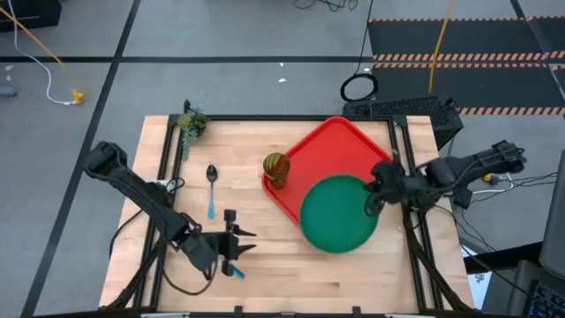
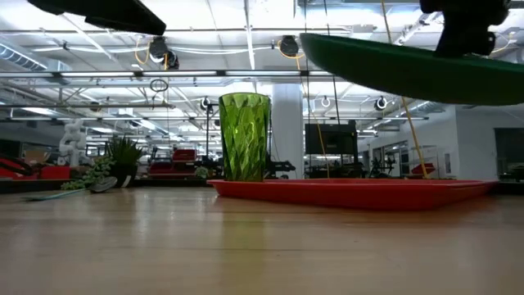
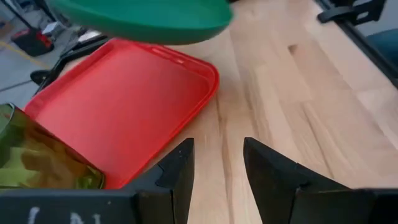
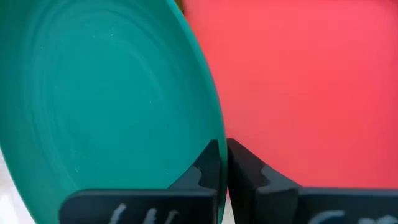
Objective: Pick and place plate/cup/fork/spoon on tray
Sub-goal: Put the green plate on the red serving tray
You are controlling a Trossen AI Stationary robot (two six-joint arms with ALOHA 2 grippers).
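The dark-green plate (image 1: 338, 214) hangs in the air over the near corner of the red tray (image 1: 331, 155), held by my right gripper (image 1: 375, 199), which is shut on it. In the low view the plate (image 2: 409, 70) floats above the tray (image 2: 352, 190). The olive-green cup (image 1: 276, 170) stands upright at the tray's left corner. The spoon (image 1: 212, 187) lies flat on the table left of the cup. A light-blue handle end, seemingly the fork (image 1: 235, 271), peeks out beside my left gripper (image 1: 249, 243), which is open and empty (image 3: 217, 168) well above the table. My right gripper pinches the plate's rim (image 4: 208, 146) on the plate's right side between its two fingers, one on the upper face and one on the underside. The fingers come steeply down from the table's right. The plate is lifted clear of the tray and slightly tilted.
A small green plant (image 1: 190, 124) stands at the table's far left corner. Dark frame rails (image 1: 402, 159) run along the table's far and right sides. Bare wood (image 1: 291, 274) lies along the near edge.
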